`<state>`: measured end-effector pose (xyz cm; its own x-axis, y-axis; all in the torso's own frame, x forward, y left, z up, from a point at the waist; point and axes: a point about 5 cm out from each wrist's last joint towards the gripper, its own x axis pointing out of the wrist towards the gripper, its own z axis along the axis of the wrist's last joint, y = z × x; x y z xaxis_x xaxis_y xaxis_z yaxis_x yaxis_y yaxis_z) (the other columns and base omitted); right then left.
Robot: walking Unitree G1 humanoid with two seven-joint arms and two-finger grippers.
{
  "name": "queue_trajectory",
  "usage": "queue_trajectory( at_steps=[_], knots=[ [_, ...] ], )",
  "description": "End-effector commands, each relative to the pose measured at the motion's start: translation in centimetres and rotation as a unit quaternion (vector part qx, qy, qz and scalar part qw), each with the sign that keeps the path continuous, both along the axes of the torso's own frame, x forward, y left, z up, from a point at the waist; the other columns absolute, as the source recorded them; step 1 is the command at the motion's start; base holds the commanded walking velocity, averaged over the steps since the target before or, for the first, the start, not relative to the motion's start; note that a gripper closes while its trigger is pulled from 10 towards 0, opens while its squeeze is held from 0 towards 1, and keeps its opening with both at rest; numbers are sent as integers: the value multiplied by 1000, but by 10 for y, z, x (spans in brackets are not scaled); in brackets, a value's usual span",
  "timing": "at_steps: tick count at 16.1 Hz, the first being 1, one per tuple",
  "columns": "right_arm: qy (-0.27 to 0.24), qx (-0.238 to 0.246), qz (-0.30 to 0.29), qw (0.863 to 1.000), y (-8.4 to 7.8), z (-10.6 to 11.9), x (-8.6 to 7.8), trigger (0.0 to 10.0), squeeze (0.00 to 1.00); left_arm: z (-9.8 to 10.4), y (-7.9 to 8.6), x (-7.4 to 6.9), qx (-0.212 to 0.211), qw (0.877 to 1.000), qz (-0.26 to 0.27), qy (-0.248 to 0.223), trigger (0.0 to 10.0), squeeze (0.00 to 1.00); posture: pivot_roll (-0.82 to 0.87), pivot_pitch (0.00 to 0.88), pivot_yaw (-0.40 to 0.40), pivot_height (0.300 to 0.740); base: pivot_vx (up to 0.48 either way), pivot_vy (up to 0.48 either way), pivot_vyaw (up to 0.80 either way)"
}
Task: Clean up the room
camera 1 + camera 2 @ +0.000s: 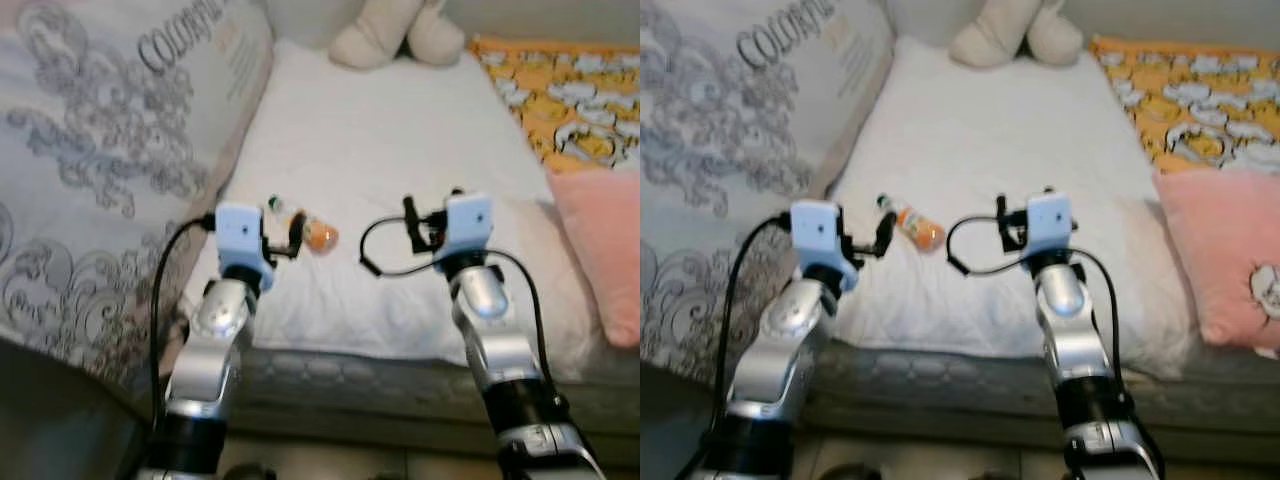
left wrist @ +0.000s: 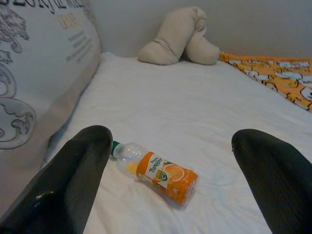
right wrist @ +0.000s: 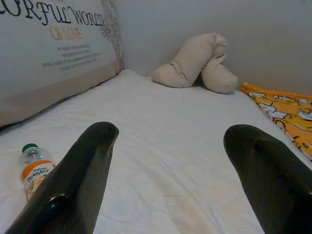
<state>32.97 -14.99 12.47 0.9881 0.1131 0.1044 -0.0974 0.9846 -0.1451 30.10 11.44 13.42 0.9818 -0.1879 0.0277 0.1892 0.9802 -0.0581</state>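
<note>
Orange bottle (image 2: 156, 171) lying on white bed (image 1: 400, 150), left gripper (image 2: 170, 195) held just before it, jaws apart, right gripper (image 3: 170, 185) held beside, jaws apart

Orange-labelled, green-capped bottle (image 2: 155, 171); white sheet (image 1: 400, 150); pink pillow (image 1: 1220, 260).

Orange-labelled bottle (image 2: 157, 172) on its side on white sheet (image 2: 195, 112), between parted jaws.

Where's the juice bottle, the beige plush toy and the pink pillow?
juice bottle (image 2: 158, 172), left wrist view, on its orange label.
beige plush toy (image 3: 195, 61), right wrist view, on its body.
pink pillow (image 1: 1215, 250), right eye view, on its front.
</note>
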Motion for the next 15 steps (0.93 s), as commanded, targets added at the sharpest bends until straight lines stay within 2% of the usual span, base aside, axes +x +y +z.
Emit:
queue_trajectory(
  at_steps=[1,5,8,15],
  knots=[
    [-4,2,-1,1000,2,4,2,10000,0,4,4,4,5,1000,7,-7,10000,0,-48,0,3,740,0,0,0],
    [2,-1,-8,1000,-2,4,2,10000,0,5,5,5,18,1000,12,-14,10000,0,-46,0,-4,740,0,0,439],
    [-2,-3,-4,1000,-2,4,0,10000,0,12,0,4,44,999,-8,-28,10000,0,-52,0,0,740,480,0,0],
    [0,-1,-2,1000,-1,2,0,10000,0,14,-1,9,37,999,-6,-25,10000,0,-59,0,12,740,476,0,0]
  ],
)
